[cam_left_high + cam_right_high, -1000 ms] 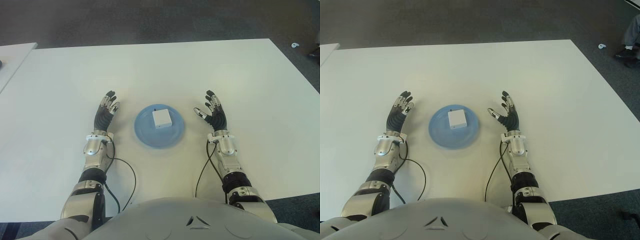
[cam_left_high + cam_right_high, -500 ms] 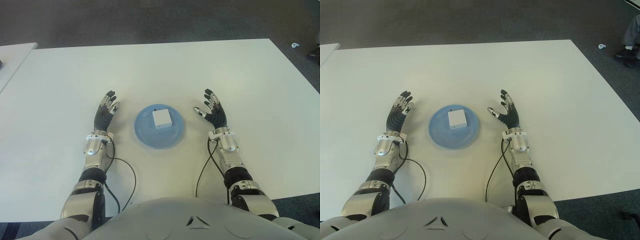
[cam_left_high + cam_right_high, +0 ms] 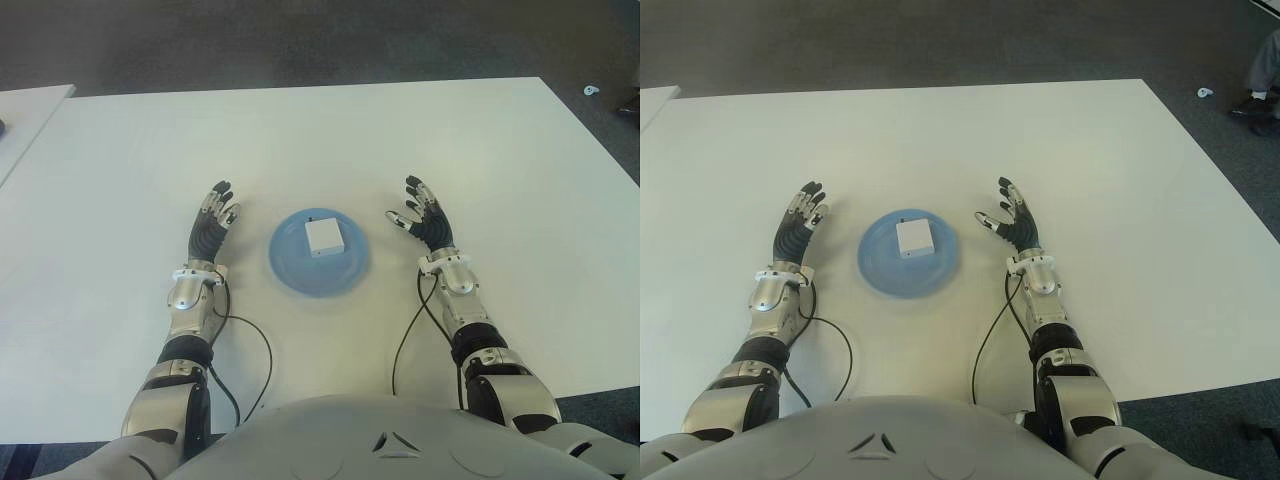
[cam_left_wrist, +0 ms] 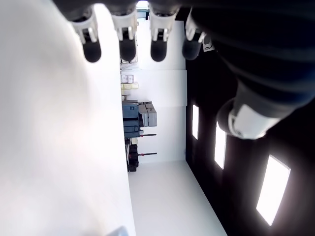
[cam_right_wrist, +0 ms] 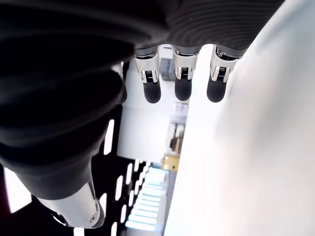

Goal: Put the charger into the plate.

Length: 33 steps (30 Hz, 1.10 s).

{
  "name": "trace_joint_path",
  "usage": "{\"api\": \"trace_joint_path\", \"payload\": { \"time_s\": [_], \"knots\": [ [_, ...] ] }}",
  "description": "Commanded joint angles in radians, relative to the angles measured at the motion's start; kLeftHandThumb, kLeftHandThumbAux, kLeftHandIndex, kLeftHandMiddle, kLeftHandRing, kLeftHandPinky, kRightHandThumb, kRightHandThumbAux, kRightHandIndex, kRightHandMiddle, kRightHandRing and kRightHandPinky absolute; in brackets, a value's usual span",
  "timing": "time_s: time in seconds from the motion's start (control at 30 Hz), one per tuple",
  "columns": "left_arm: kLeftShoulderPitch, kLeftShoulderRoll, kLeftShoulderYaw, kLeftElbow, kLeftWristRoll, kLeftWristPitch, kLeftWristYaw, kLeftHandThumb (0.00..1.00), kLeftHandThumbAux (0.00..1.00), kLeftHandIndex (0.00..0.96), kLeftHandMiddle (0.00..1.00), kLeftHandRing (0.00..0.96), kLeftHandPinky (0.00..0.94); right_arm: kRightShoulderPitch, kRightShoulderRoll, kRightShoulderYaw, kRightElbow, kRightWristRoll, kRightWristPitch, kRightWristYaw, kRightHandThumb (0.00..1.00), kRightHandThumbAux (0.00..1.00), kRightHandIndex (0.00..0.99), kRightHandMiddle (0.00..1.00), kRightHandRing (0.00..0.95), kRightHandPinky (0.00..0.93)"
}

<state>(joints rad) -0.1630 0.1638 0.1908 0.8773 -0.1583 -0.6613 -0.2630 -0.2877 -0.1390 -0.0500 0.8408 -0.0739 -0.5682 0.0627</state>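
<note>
Where the blue plate (image 3: 318,276) sits on the white table (image 3: 500,140), the white charger (image 3: 323,236) is seen lying flat inside it, slightly toward the far side of the plate's centre. The charger is nearly square, so no clear long axis can be told; its edges are turned slightly askew to the table's edges. Nothing is placed over the charger. The left hand (image 3: 213,222) is shown left of the plate, palm facing inward, its fingers spread and empty. The right hand (image 3: 423,217) is shown right of the plate, likewise spread and empty. Compared with 1 second earlier, the right hand has been shifted slightly away from the robot and its forearm angled more; plate, charger and left hand are unchanged.
</note>
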Motion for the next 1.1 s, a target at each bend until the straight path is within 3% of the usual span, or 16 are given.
{"api": "trace_joint_path", "payload": {
  "time_s": [0.03, 0.43, 1.1],
  "knots": [
    [0.083, -0.034, -0.017, 0.090, 0.019, 0.077, 0.000, 0.000, 0.570, 0.000, 0.026, 0.020, 0.055, 0.029, 0.014, 0.010, 0.067, -0.005, 0.059, -0.010, 0.103, 0.759, 0.019, 0.025, 0.017, 0.040],
    [0.078, -0.032, -0.019, 0.094, 0.018, 0.073, -0.006, 0.000, 0.562, 0.000, 0.034, 0.035, 0.073, -0.003, 0.009, 0.020, 0.110, -0.017, 0.073, -0.031, 0.136, 0.724, 0.010, 0.019, 0.010, 0.041],
    [0.058, -0.024, -0.008, 0.105, 0.004, 0.087, -0.011, 0.000, 0.542, 0.000, 0.045, 0.046, 0.077, 0.016, 0.008, 0.001, 0.104, 0.010, 0.057, -0.024, 0.182, 0.712, 0.000, 0.009, 0.006, 0.048]
  ]
}}
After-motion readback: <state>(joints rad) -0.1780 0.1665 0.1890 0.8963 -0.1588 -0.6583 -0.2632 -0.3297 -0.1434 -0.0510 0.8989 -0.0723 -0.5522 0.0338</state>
